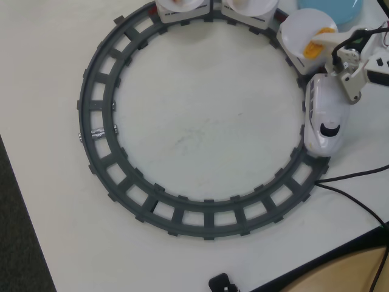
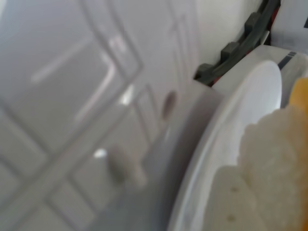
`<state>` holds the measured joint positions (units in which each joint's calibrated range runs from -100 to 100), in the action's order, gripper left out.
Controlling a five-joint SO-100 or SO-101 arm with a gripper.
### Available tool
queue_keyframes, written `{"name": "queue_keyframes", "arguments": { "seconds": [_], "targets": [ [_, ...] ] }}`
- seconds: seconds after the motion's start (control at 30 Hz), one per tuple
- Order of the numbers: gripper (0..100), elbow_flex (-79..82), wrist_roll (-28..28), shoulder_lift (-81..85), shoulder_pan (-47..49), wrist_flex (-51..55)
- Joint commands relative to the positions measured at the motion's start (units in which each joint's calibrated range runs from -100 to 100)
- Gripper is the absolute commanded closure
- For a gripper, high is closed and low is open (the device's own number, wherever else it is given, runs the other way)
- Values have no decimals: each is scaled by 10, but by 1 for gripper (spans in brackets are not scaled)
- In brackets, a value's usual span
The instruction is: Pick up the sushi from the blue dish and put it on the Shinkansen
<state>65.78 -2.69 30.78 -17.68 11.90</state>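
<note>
In the overhead view my gripper is shut on the sushi, a small piece with a yellow-orange topping. It holds the sushi over the white round plate of the car right behind the Shinkansen. The train is white with a black cockpit window and stands on the right side of the grey ring track. The blue dish lies at the top right edge, partly cut off. In the wrist view the sushi's white base sits next to one pale finger, just above the white plate.
Two more cars with white plates stand on the track at the top edge. Black cables run across the table at the right. The table's edge runs diagonally at lower right and at the left. A small black object sits at the bottom.
</note>
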Motion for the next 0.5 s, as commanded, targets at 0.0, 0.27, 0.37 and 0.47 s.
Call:
{"name": "queue_keyframes", "arguments": {
  "seconds": [0.0, 0.27, 0.37, 0.47],
  "targets": [
    [98, -38, -3, 25, -2, -11],
    [97, -32, -3, 27, -2, -4],
    [97, -23, -3, 30, -1, -4],
    [94, -20, -3, 31, 0, -3]
  ]
}}
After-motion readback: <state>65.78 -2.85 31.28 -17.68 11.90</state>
